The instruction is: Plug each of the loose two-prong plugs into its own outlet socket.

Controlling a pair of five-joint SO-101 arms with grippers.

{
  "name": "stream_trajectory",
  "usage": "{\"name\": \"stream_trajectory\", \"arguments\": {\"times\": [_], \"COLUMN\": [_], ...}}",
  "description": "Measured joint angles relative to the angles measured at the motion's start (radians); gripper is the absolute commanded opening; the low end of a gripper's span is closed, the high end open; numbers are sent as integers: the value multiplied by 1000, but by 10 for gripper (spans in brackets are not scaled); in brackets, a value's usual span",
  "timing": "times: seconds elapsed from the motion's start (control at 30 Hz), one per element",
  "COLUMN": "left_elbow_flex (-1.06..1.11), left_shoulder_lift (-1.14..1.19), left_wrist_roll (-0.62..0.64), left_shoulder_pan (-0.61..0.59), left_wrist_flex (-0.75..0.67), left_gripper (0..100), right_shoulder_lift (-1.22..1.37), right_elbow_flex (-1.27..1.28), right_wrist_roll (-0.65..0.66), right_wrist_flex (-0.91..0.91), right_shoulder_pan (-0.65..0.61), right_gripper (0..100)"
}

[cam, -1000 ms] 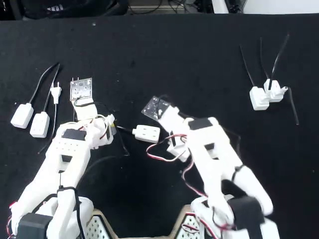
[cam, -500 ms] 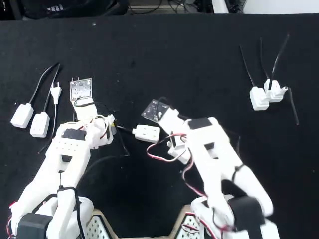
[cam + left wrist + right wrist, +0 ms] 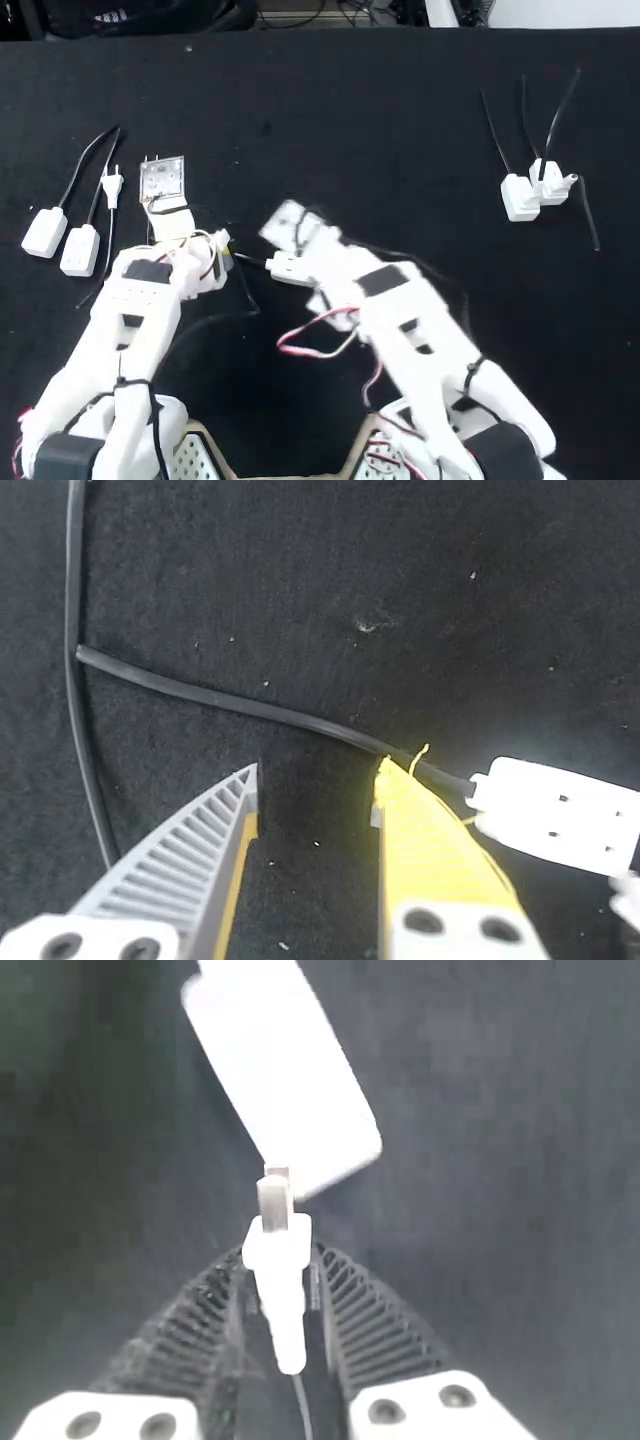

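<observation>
Plug, white, two-prong, pinched in right claw, prongs just at end of white outlet socket on table, left claw gaping, empty, above black cable.

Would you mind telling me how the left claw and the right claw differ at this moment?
The left claw is open; the right claw is shut. The left claw holds nothing, a black cable lying just past its tips; the right claw grips a white two-prong plug, prongs aimed at a white outlet socket. Both are over the black table.
</observation>
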Motion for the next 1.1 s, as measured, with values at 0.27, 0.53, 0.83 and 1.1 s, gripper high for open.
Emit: {"name": "stream_trajectory", "arguments": {"times": [0.27,0.53,0.83,1.1], "left_elbow_flex": [184,365,462,462], "left_shoulder_lift": [-338,-750,-962,-979], "left_wrist_roll": [0,0,-3,-12], "left_shoulder_pan": [0,0,77,89], "left_wrist_flex": [0,0,0,37], "left_gripper": [187,187,187,187], "right_shoulder_lift": [0,0,-41,-270], "right_elbow_flex": [0,149,176,293], "right_wrist_roll": [-218,-288,-288,-288], "right_wrist_flex": [-163,-428,-494,-499], "right_shoulder_pan": [-173,-261,-265,-269], "right_gripper": [11,11,11,11]}}
